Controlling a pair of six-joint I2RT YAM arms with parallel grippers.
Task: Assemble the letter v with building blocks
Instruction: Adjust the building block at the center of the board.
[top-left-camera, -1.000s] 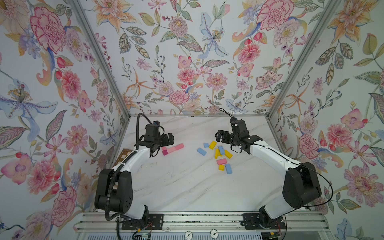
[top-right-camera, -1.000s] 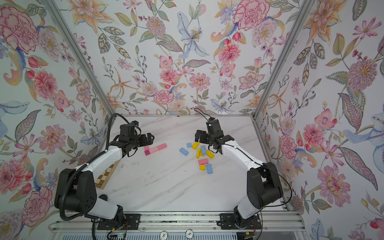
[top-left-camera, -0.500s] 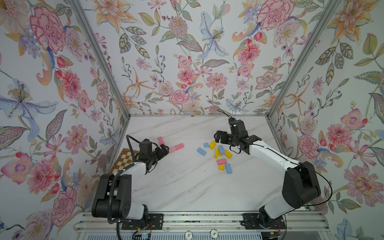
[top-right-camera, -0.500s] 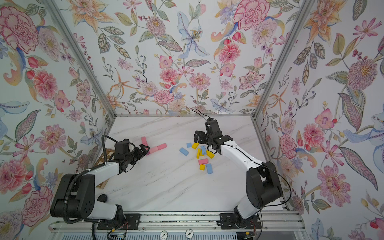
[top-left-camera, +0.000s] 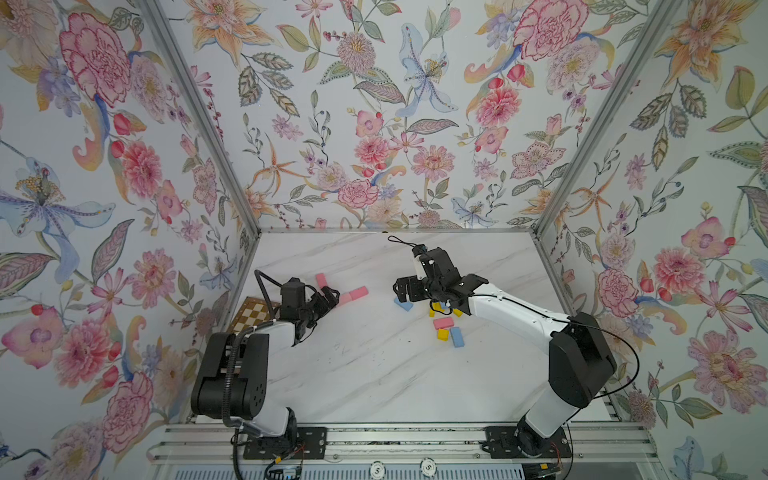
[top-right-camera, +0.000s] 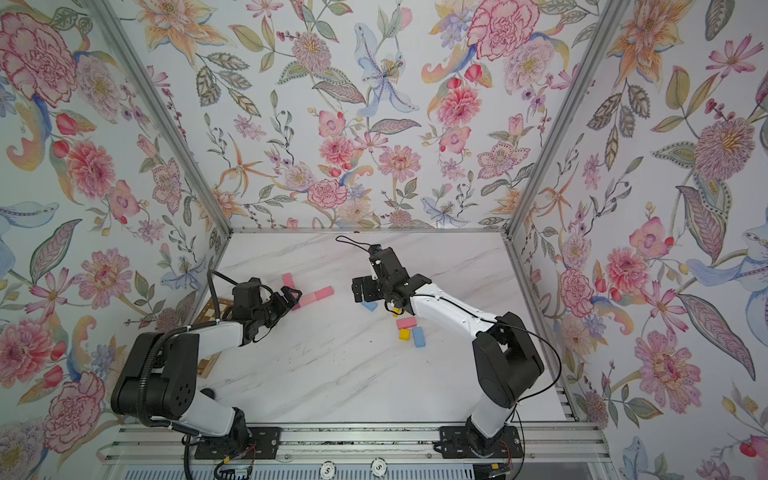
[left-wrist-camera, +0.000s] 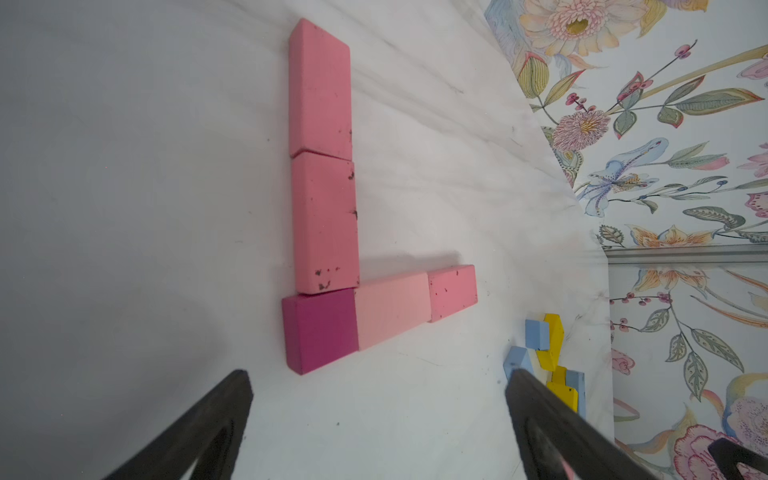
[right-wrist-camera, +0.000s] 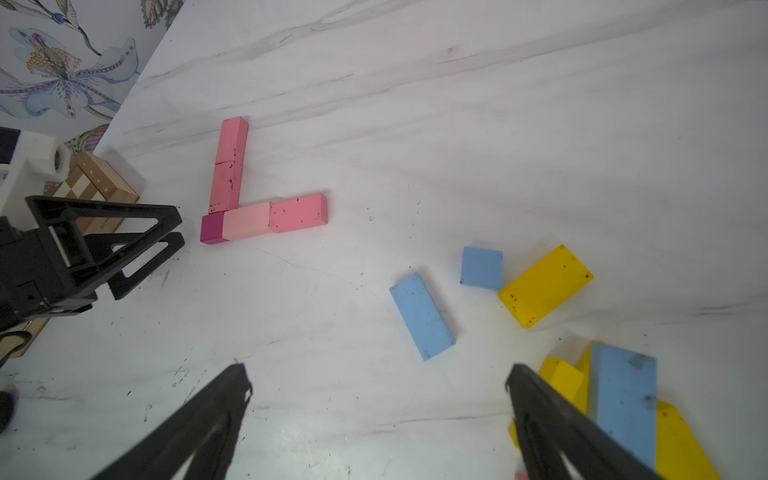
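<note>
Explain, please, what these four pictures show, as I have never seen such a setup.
Two robot arms, the left arm and right arm, are mounted at the edge of a marble table. Two pictures look down on the whole scene from above; the other two come from a camera on each wrist, looking past that arm's tool. On the table, pink blocks and one magenta block lie joined in a corner shape. Loose blue blocks and yellow blocks lie near the right arm; a checkered board sits by the left arm. The left tool and the right tool are both open and hold nothing.
</note>
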